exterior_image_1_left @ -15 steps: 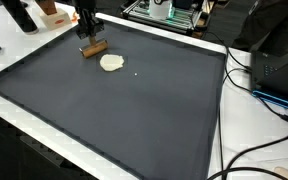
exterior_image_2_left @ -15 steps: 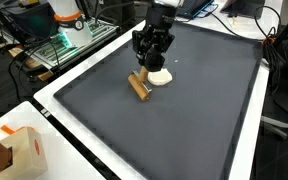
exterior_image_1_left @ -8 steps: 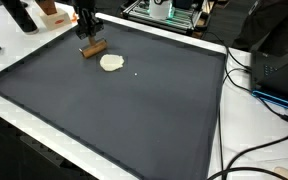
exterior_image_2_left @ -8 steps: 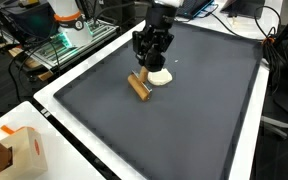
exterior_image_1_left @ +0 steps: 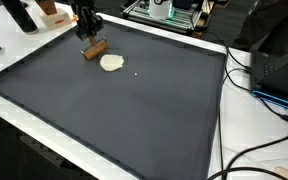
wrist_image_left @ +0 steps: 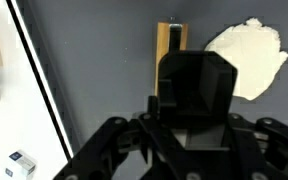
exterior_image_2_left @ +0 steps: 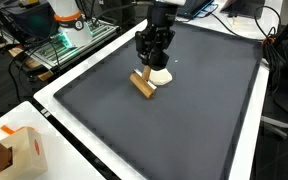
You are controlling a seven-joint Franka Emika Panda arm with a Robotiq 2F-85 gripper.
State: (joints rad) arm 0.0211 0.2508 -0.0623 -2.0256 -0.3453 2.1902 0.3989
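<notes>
Far left in an exterior view, an orange and white carton (exterior_image_2_left: 22, 148) stands on a pale surface. It is off the dark mat (exterior_image_2_left: 209, 120) and well apart from everything else. Behind it, beyond the mat's edge, stands a slatted metal stand with a white robot base on it, lit by green light (exterior_image_2_left: 69, 40).

Next to the right, a brown wooden roller is held by its handle. It is long and narrow, and its length runs aslant away from the camera. The hand (exterior_image_2_left: 151, 69) stands directly over the roller's middle, pointing down at a slight tilt, with its fingers at the handle. In the wrist view the roller (wrist_image_left: 170, 45) runs out from under the black body of the hand, which hides the fingertips. The fingers are clamped on the roller's handle.

Just right of the roller, a flat cream disc (exterior_image_2_left: 162, 76) with an uneven edge lies on the mat. In the wrist view a narrow strip of mat separates the disc (wrist_image_left: 249, 60) from the roller. In an exterior view the roller is near a far corner of the mat, with the disc (exterior_image_1_left: 111, 63) just beside it.

Far right, the white counter (exterior_image_1_left: 236, 120) shows as a bare margin along the mat's edge, and a black casing (exterior_image_1_left: 279, 45) stands beyond it
</notes>
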